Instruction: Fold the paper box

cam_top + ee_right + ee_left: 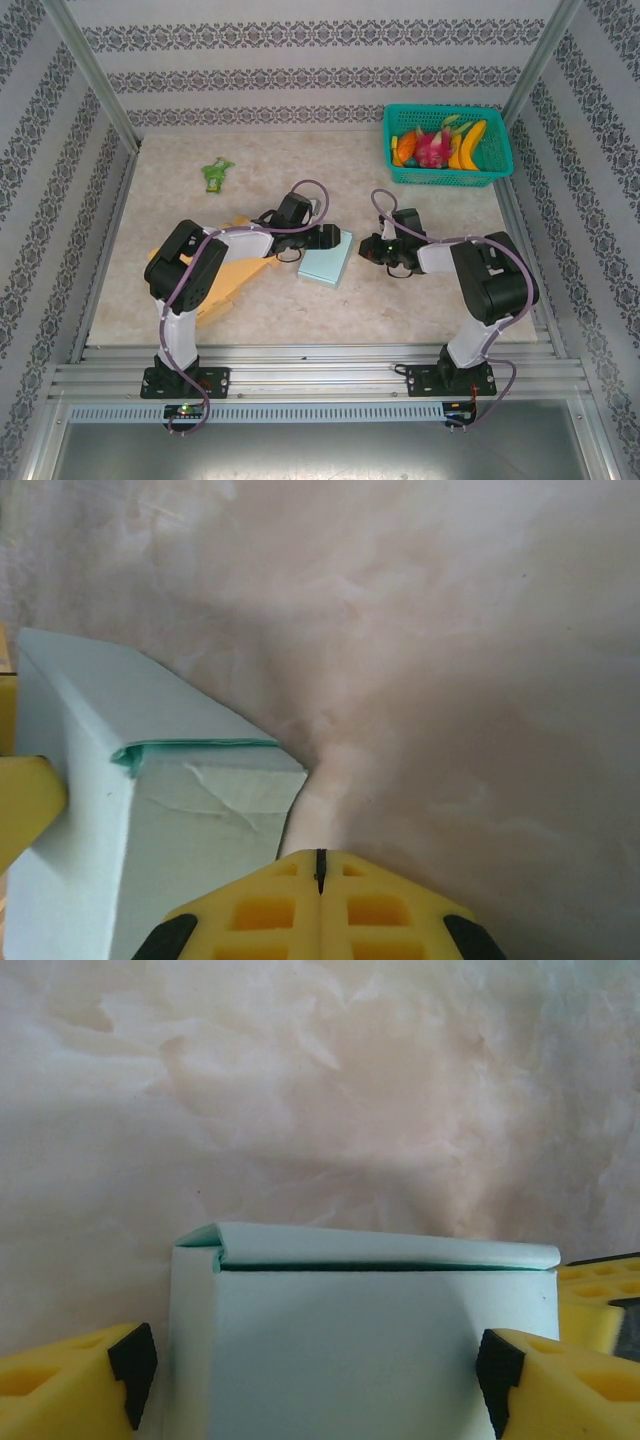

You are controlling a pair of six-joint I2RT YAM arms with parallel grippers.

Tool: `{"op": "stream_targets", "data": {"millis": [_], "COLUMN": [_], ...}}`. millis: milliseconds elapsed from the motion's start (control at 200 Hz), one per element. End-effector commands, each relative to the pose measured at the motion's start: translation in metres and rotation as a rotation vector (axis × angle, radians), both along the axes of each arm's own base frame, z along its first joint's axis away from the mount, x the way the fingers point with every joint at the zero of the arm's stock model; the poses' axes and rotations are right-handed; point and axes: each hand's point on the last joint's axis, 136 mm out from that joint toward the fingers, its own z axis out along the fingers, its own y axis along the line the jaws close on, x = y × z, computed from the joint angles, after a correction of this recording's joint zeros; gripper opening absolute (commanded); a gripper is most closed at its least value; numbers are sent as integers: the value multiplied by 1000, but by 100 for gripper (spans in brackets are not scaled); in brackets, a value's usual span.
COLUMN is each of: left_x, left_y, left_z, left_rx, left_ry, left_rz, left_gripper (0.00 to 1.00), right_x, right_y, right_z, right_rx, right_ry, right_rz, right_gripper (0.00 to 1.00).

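The worktop [420,300] carries one pale green paper box [327,262], one teal basket [447,178] of fruit [435,148] too crowded to count, one small green item [215,173], flat yellow sheets [235,272] of uncertain number, and two claws, the left claw [335,237] and the right claw [368,250].

Pale paper box [326,262] lies on the table [400,310] (fruit basket [450,176] far right).
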Motion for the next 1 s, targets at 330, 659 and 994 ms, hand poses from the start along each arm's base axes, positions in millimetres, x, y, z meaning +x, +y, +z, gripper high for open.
{"op": "stream_targets", "data": {"millis": [330,659,994], "left_x": [-6,-28,-68], "left_y": [-18,-73,-134], "left_z": [-3,7,11], "left_rx": [-24,-63,-196], "left_ry": [9,-5,46], "left_rz": [-115,-269,-401], "left_gripper": [83,82,82], "right_x": [20,20,22], "right_y": [4,9,10], "right_z": [-14,-26,-23], "right_rx": [32,48,59], "right_ry": [18,42,22], "right_rz": [28,51,49], "right_gripper": [0,0,0]}}
